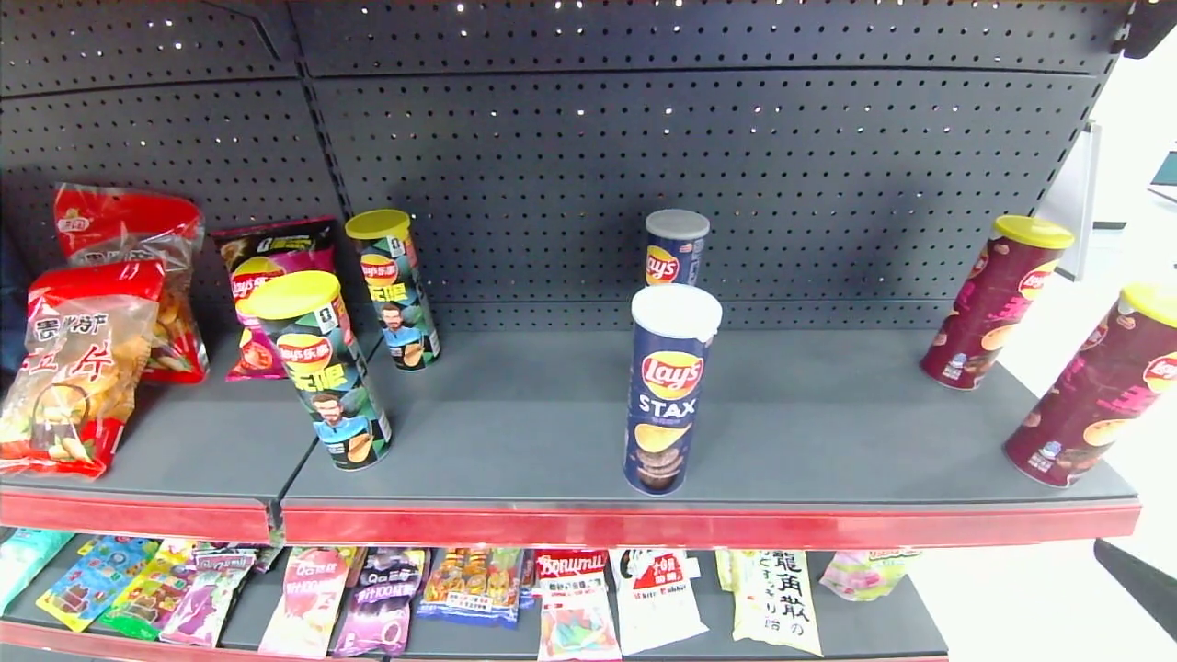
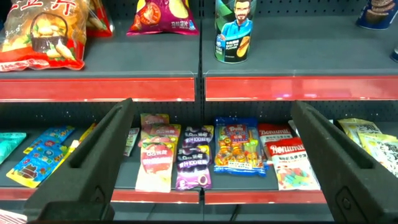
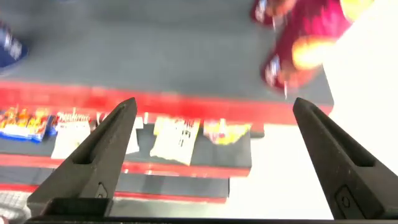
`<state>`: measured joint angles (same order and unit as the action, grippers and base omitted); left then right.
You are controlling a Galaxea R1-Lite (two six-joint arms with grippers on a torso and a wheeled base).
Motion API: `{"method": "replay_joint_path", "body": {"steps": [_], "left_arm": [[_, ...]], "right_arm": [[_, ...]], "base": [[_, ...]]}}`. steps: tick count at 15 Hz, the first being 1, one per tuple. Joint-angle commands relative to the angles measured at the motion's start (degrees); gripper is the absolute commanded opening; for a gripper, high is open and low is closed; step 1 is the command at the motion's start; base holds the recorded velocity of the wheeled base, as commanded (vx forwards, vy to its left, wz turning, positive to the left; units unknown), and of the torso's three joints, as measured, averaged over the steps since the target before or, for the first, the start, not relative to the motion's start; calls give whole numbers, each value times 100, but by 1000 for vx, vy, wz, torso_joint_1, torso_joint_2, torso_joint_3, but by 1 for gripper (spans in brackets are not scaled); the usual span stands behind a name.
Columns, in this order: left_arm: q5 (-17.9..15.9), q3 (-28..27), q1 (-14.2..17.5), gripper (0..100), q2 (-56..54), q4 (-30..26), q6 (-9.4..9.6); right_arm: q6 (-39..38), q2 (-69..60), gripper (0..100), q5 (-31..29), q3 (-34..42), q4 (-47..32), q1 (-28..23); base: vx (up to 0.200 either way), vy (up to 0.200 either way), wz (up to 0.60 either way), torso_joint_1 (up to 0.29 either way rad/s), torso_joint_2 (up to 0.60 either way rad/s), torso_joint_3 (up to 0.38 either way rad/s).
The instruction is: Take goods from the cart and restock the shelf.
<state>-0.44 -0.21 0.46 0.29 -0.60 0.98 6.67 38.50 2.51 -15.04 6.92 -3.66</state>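
The blue can stands upright on the shelf, lid up. Both the left gripper and right gripper gape wide, empty.

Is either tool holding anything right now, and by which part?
Nothing is held. The left tool and the right tool are both open and empty.

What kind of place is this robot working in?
Probably a shop aisle, or a mock-up of one: a shelf with a pegboard back and red front strip, chip canisters standing upright, and snack packets on the tier below.
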Motion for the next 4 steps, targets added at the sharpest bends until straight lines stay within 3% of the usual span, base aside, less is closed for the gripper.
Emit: {"method": "replay_joint_path", "body": {"steps": [1, 4], "left_arm": [[0, -6, 6, 100, -3, -2, -1], [0, -6, -2, 100, -3, -2, -1]], "right_arm": [[-8, -1547, 100, 127, 353, -754, -21], [-8, -1951, 100, 100, 388, -1053, -30]], "base": [[0, 0, 0, 0, 0, 0], [0, 0, 0, 0, 0, 0]]}}
